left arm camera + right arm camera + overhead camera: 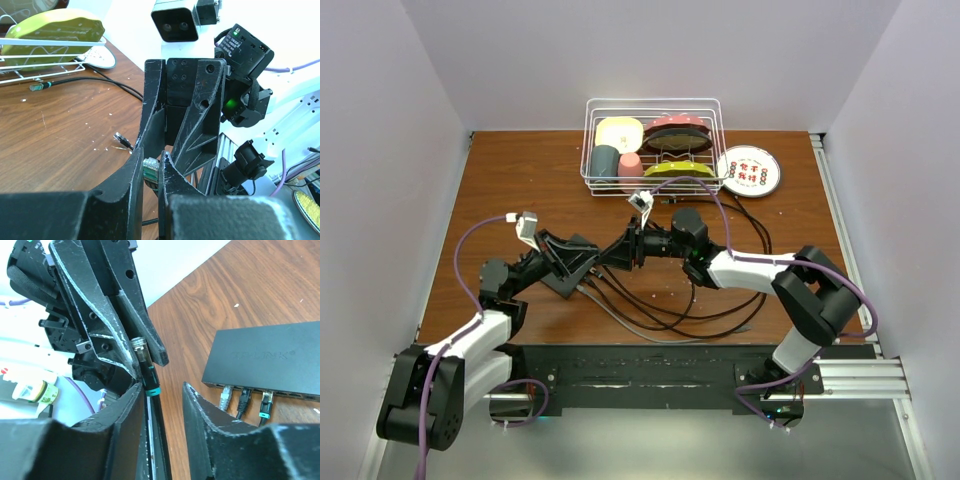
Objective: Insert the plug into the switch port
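Note:
The clear plug (pixel 151 172), with a green back, is pinched between my left gripper's (pixel 151 162) fingertips. In the right wrist view the same plug (pixel 141 352) sits between those fingers, and its black cable with a teal collar (pixel 152 385) runs down along my right gripper's left finger. My right gripper (pixel 160 386) is open, its fingers on either side of the cable just behind the plug. The two grippers meet tip to tip (pixel 625 250) above the table. The black switch (pixel 265 360) lies flat to the left with three cables plugged in; in the top view it (pixel 563 283) is mostly hidden under my left gripper.
A wire dish rack (pixel 592 150) with plates and cups stands at the back, and a round white disc (pixel 750 170) lies beside it. Loose black cables (pixel 720 300) loop over the table's middle. A spare plug (pixel 121 140) and a green-tipped cable end (pixel 37 86) lie on the wood.

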Robot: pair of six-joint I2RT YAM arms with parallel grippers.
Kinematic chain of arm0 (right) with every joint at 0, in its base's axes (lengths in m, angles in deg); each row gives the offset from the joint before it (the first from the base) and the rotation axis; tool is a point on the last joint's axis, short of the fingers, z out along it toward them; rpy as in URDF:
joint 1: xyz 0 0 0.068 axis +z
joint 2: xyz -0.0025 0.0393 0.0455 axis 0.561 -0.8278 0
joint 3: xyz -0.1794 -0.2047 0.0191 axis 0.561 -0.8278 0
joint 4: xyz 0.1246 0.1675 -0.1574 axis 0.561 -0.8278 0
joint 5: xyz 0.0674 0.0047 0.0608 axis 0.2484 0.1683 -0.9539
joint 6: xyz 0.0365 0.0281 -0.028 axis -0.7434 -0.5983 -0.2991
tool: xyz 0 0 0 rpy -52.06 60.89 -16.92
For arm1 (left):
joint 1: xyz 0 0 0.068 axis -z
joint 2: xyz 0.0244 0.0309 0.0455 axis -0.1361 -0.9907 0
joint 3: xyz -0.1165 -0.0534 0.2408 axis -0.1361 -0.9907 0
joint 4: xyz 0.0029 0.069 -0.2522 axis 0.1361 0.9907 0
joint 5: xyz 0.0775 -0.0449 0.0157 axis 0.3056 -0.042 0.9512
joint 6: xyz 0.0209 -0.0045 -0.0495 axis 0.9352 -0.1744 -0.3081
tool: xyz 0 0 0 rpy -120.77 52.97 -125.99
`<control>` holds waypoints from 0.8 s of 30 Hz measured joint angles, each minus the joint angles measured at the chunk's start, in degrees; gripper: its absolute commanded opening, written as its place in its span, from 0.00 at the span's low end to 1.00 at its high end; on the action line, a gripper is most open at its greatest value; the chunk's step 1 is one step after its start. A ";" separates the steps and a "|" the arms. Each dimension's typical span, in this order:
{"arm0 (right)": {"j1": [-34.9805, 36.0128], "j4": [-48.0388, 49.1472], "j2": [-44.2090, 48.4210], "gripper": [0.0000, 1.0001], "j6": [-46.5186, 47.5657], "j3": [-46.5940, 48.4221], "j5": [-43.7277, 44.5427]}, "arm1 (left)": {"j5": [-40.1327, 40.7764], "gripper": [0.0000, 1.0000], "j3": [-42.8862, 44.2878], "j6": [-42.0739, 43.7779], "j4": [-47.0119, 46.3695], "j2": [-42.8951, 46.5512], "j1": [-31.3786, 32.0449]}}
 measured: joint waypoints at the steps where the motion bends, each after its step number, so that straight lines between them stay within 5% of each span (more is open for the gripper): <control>1: 0.02 0.24 -0.04 0.37 -0.22 0.00 -0.02 | 0.00 0.00 0.00 0.00 -0.11 -0.11 0.00; 9: 0.17 1.77 -0.72 0.10 -1.42 0.00 -1.40 | 0.28 0.00 -0.33 -0.04 -0.20 -0.46 0.00; 16: 0.17 2.14 -1.09 0.22 -1.49 0.00 -1.92 | 0.44 0.00 -0.42 -0.48 -0.48 -0.94 0.00; 24: 0.17 2.99 -1.18 0.16 -2.03 0.00 -2.14 | 0.44 0.00 -0.44 -0.63 -1.51 -1.11 0.04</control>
